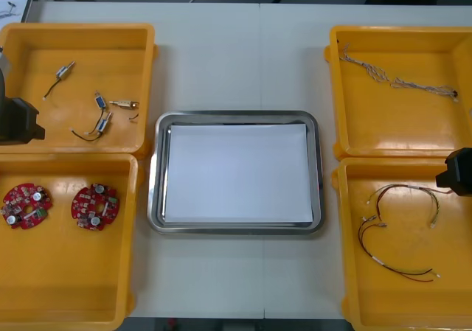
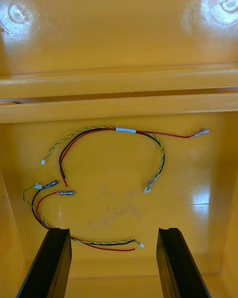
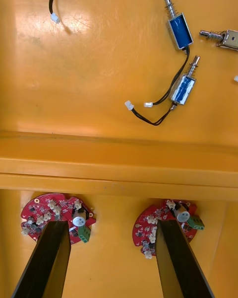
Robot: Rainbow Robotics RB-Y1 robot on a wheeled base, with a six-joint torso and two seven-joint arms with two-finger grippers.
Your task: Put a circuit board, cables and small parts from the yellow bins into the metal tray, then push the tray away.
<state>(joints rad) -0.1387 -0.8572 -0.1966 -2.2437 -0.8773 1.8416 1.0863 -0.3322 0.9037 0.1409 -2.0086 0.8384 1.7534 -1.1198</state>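
Observation:
Two round red circuit boards [image 1: 26, 205] [image 1: 94, 206] lie in the near left yellow bin [image 1: 66, 301]. My left gripper [image 3: 111, 223] hangs open beyond them, over the near edge of the far left bin, holding nothing. Several small metal parts [image 1: 99, 100] [image 3: 184, 87] lie in the far left bin [image 1: 77, 29]. Open and empty too, my right gripper [image 2: 113, 231] is over the near right bin [image 1: 413, 312], just short of the red and yellow cables [image 2: 124, 130] [image 1: 398, 228]. The metal tray [image 1: 236, 117], white inside, sits between the bins.
A twisted blue and white cable [image 1: 398, 82] lies in the far right bin [image 1: 402, 30]. The left arm [image 1: 16, 119] shows at the left edge and the right arm [image 1: 459, 170] at the right edge. Bare table runs beyond the tray's far rim.

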